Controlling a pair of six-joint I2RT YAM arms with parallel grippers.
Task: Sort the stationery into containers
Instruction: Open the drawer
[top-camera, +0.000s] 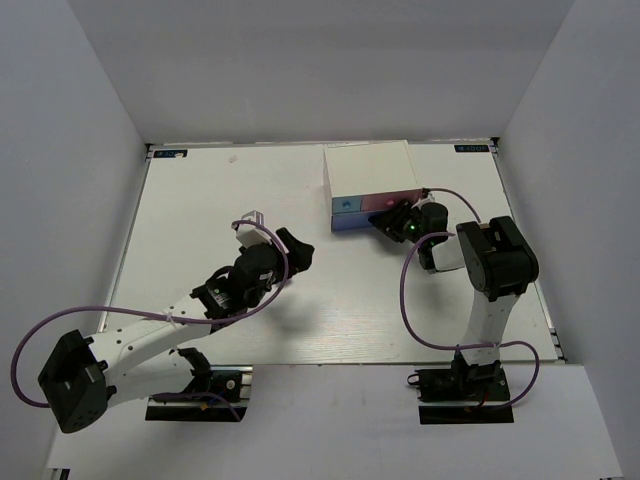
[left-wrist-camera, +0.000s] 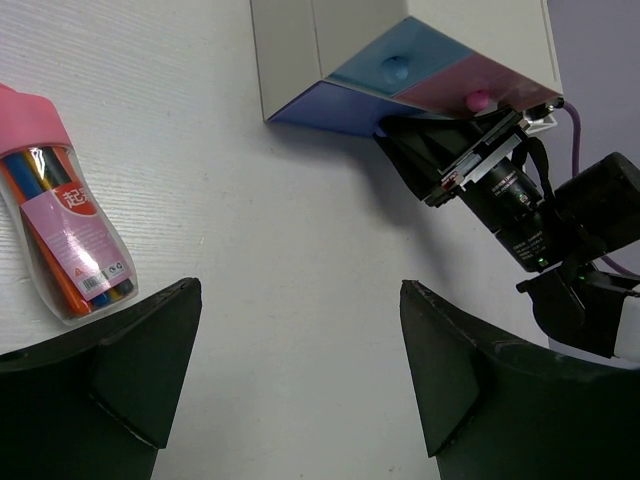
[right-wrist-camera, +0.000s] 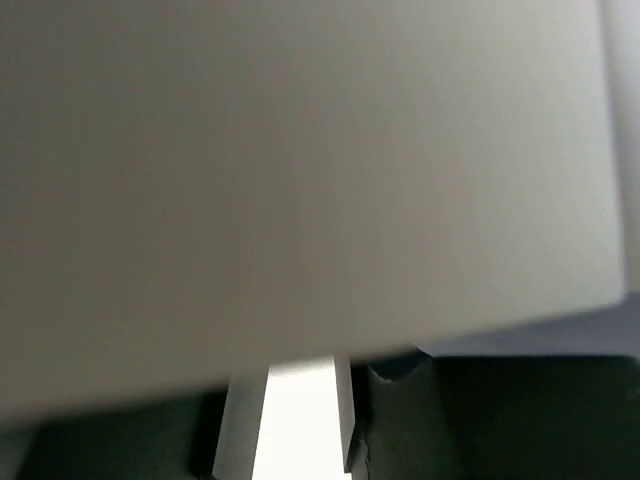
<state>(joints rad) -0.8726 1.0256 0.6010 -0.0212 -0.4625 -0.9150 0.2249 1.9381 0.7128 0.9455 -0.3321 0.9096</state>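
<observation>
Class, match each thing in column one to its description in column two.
Column one:
A. clear plastic pen tube with a pink cap
B. left gripper
C. white drawer box
D. round pink knob

Column two:
1. open, holding nothing
2. on the pink drawer front
3. lying beside the left gripper
4. near the table's far edge

Pairs: A-3, B-1, C-4, D-2

Pen tube (left-wrist-camera: 65, 230) left — drawer box (top-camera: 370, 175) right-rear
</observation>
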